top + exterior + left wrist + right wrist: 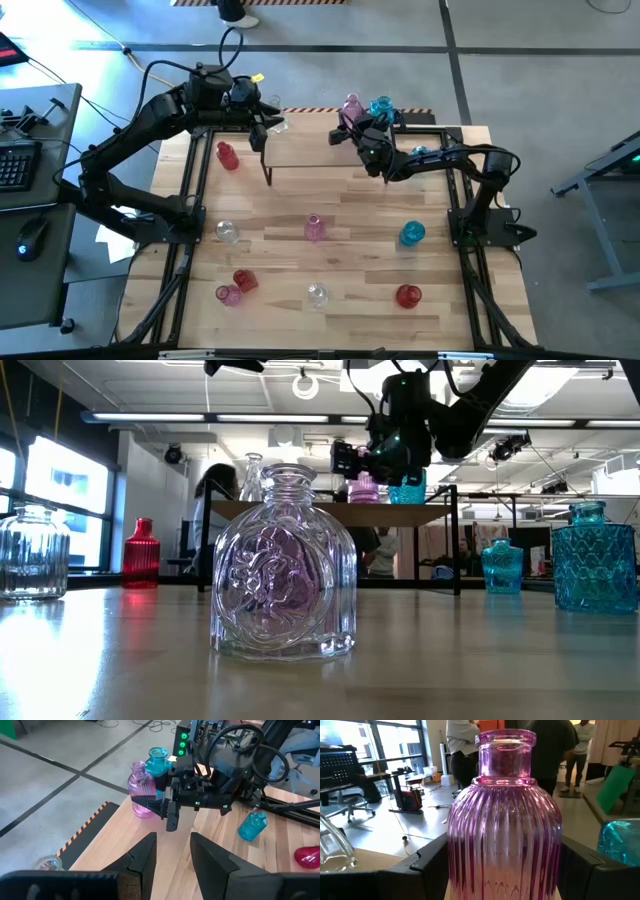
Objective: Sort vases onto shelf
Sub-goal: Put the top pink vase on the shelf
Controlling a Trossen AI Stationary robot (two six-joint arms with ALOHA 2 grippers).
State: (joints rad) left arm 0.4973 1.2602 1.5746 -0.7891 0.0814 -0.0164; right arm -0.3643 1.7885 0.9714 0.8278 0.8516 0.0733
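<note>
Right gripper point(159, 806) fingers straddle ribbed pink vase point(140, 789) on shelf point(300, 150) far-right corner, contact unclear; teal vase point(158, 760) just beside. Left gripper point(262, 132) parted, empty, over shelf's left end. Clear vase point(285, 567) blocks low view.

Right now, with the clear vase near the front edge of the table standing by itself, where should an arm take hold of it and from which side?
The clear vase stands upright and apart from the others. Judging by the low view, its body is wide and embossed while its neck is short and narrow under a flared lip. I would come straight down from above and close the fingers across the neck, just under the lip.
</note>
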